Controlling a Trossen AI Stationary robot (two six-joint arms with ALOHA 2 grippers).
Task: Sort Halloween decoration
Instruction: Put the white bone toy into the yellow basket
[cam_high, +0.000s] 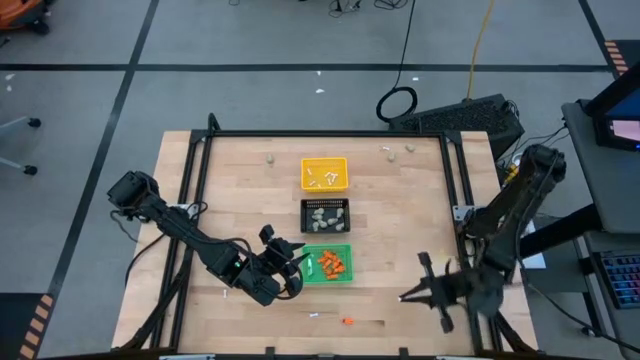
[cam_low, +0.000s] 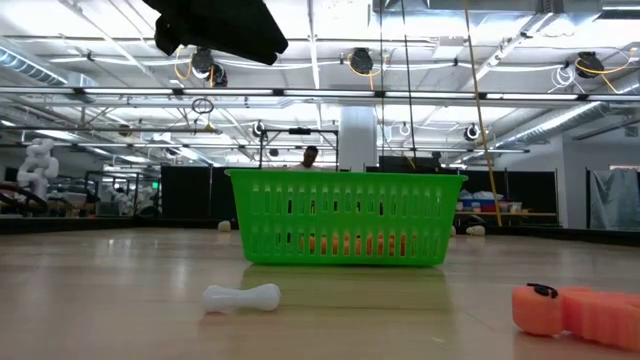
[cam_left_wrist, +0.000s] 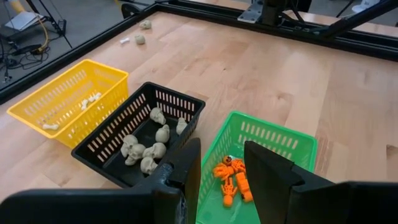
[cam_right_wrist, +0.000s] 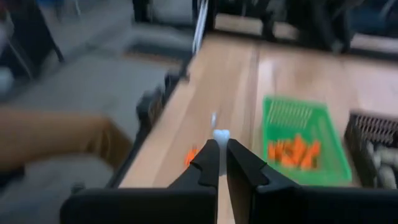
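My right gripper (cam_high: 405, 297) hovers over the table's near right part, shut on a small white stick (cam_right_wrist: 221, 134). My left gripper (cam_left_wrist: 222, 162) stands open with nothing between its fingers, over the far left corner of the green tray (cam_high: 330, 263), which holds orange bits (cam_left_wrist: 231, 177). The black tray (cam_high: 325, 215) holds beige-grey lumps (cam_left_wrist: 146, 149). The yellow tray (cam_high: 324, 173) holds white sticks (cam_left_wrist: 87, 102). Another white stick (cam_high: 315, 314) and an orange bit (cam_high: 347, 321) lie on the wood near the front edge. My right gripper pinches the white stick between its two fingertips; only the stick's end (cam_right_wrist: 221, 133) shows beyond them. The fingers slant slightly downward, coming from the table's right side. The stick is lifted clear of the table.
Three beige lumps (cam_high: 268, 158) (cam_high: 409, 149) and a white bit (cam_high: 385, 152) lie loose near the far edge. A black frame (cam_high: 300, 134) borders the table. In the low view the loose white stick (cam_low: 241, 297) and orange bit (cam_low: 575, 310) lie in front of the green tray (cam_low: 345, 218).
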